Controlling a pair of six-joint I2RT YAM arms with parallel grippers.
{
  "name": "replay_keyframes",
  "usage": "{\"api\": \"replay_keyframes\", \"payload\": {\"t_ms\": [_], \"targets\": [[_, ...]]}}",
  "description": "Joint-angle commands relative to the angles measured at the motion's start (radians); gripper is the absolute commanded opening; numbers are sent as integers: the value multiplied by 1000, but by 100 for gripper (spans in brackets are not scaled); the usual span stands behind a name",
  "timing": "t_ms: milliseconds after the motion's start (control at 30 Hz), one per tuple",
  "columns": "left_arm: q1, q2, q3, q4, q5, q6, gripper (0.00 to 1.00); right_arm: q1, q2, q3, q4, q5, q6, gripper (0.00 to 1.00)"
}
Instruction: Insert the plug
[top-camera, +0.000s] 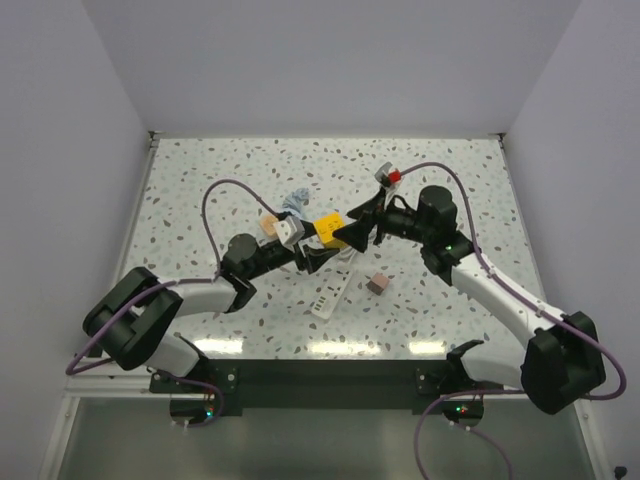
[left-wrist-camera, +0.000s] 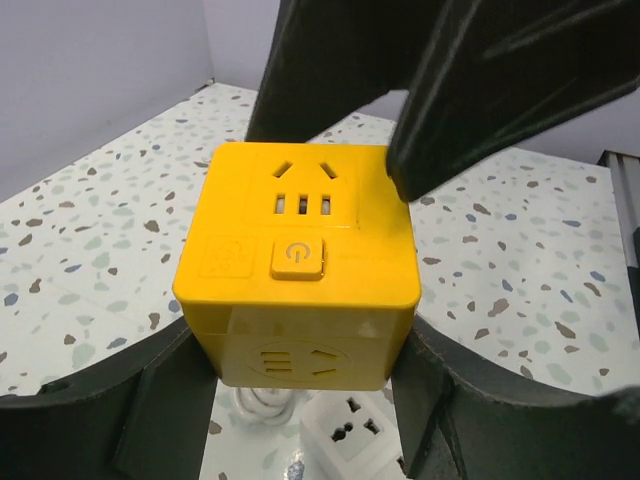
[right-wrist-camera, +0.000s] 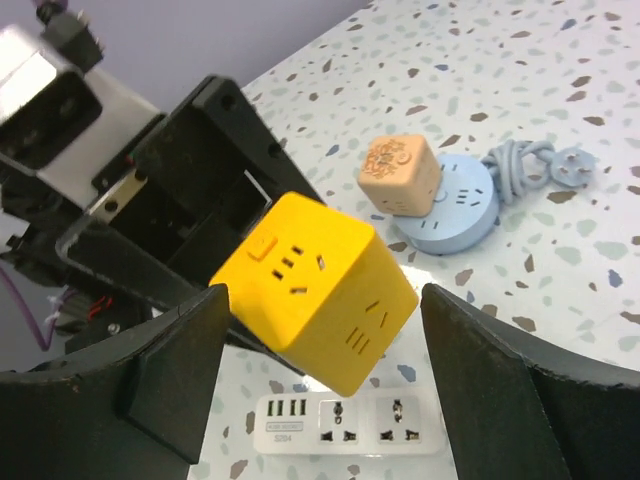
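Over mid-bench (top-camera: 200, 200), the left hand (left-wrist-camera: 300, 390) is gripping the plug, the yellow cube (left-wrist-camera: 300, 250), by its lower sides and holding it up above the white strip (right-wrist-camera: 350, 425). The right hand (right-wrist-camera: 320, 310) is standing wide open, with its fingers (right-wrist-camera: 170, 370) either side of the cube and nothing in its grip. A pinkish block is lying on the bench, right of the strip and just near of the right hand, with neither hand on it.

Now the risks. The right hand is crowding that cube. In the left wrist view its dark fingers are hanging just over the cube's far top edge, and a careless move could be knocking the cube askew or out of the grip, down onto the strip. The plug is looking boxy, so an off-centre pinch could be twisting it. Its pins aren't showing.

All three views are showing the plug. The left wrist view is giving the cube's sockets and button. The right wrist view is adding the peach cube (right-wrist-camera: 400, 172) touching the blue hub (right-wrist-camera: 450, 210).
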Motion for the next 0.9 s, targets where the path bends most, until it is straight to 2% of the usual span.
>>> {"api": "replay_keyframes", "payload": {"t_ms": [0,267,400,867], "targets": [[-28,9,17,-9,-90,93,0,14,-34,73,-62,152,12,81],[-63,22,65,-102,-154,129,0,140,9,177,-221,326,-123,83],[-69,29,91,-136,-183,129,0,191,37,203,-275,409,-159,87],[-95,3,102,-165,-245,180,0,255,123,234,-370,563,-212,88]]}}
